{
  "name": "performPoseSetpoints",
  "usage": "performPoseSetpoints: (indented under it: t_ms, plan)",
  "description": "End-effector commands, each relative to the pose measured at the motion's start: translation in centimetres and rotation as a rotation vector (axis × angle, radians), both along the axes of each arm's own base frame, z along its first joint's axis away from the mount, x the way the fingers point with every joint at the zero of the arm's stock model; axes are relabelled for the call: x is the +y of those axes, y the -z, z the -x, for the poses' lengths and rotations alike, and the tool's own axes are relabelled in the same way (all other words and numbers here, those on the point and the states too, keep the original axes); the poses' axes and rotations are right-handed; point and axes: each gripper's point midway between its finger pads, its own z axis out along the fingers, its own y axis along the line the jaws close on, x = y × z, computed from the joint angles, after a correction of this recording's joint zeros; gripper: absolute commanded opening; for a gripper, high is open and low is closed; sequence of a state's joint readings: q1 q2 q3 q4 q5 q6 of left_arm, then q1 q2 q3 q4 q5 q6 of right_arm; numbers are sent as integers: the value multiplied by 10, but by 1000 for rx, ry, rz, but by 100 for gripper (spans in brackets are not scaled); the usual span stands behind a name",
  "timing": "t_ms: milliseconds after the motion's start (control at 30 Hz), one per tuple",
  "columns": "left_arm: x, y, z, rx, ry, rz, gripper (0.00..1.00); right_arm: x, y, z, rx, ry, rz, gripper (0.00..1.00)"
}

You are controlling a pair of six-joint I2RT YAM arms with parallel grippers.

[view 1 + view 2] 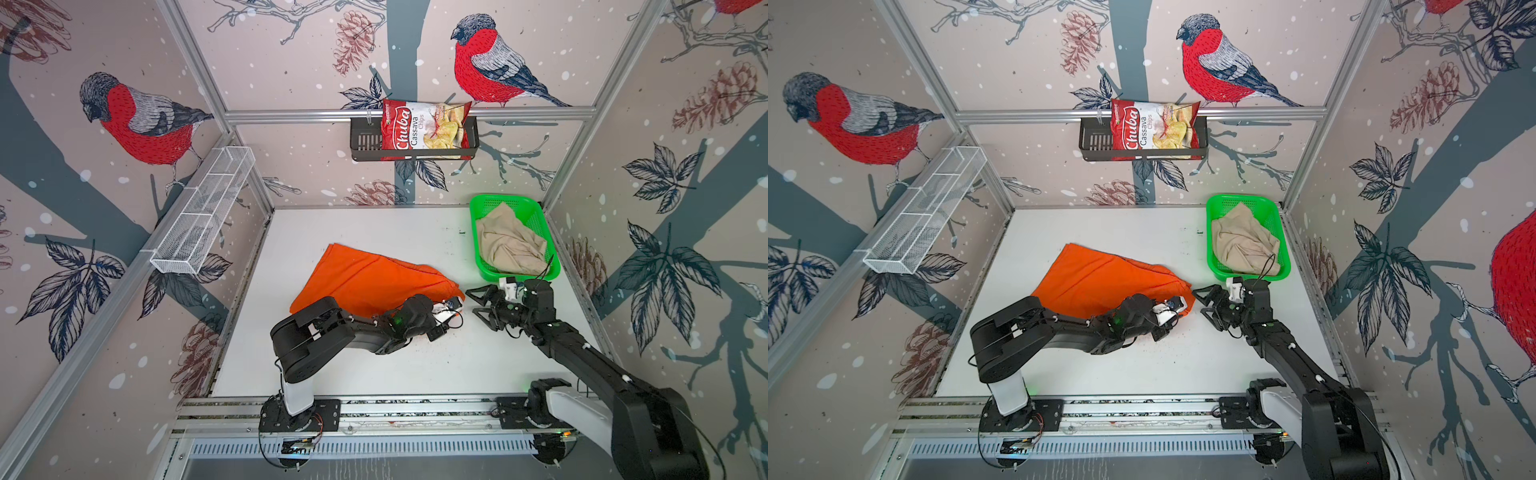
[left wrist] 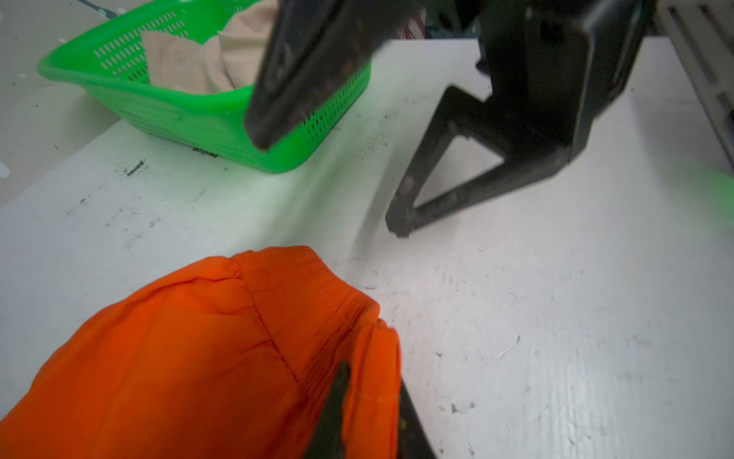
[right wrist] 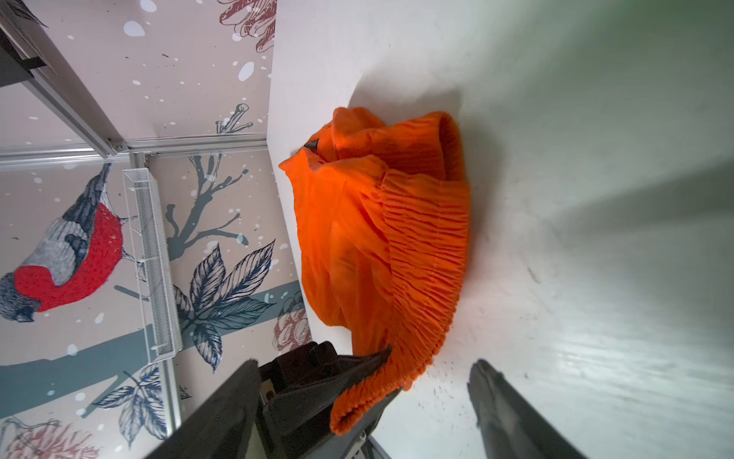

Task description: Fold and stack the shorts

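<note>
**A:** Where does everything sit?

**B:** The orange pair [image 1: 365, 278] lies bunched mid-table [image 1: 374, 226], with its waistband [image 3: 429, 246] at the 4 o'clock end. The left claw [image 2: 373, 377] is clamped on a corner of that waistband. The right claw [image 1: 472, 300] has its fingers apart and holds nothing; it is just beside the band, at its 3 o'clock. The beige pair [image 1: 509, 245] is crumpled in the basket [image 1: 505, 200], at 1 o'clock on the table.

**A:** What could go wrong?

**B:** The pinch looks thin, right on the gathered edge, so a firm pull could let the elastic slip out. The band is doubled over itself. The right claw might catch two layers, or the wrong one, and the pair would open twisted. The claws are also close, and a careless approach could knock their fingers together.

**A:** And the basket?

**B:** It is near the right claw, at its 12 o'clock. A wide swing might nudge it.
</note>
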State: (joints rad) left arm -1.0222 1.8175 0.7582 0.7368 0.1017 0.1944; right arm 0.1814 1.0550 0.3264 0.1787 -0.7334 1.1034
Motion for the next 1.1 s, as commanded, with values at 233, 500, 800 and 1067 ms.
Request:
performPoseSetpoints:
  t_ms: [233, 500, 800, 1067]
  plan:
    - [-2, -42, -8, -41, -52, 206, 8, 27, -12, -3, 36, 22, -164, 85]
    - [-6, -42, 3, -57, 6, 200, 9, 35, -8, -15, 52, 31, -200, 85]
    - [-8, -36, 6, -55, 5, 155, 39, 43, 13, -27, 66, -6, -129, 46]
    - [60, -64, -31, 108, -309, 262, 64, 29, -4, -37, -53, -116, 277, 11]
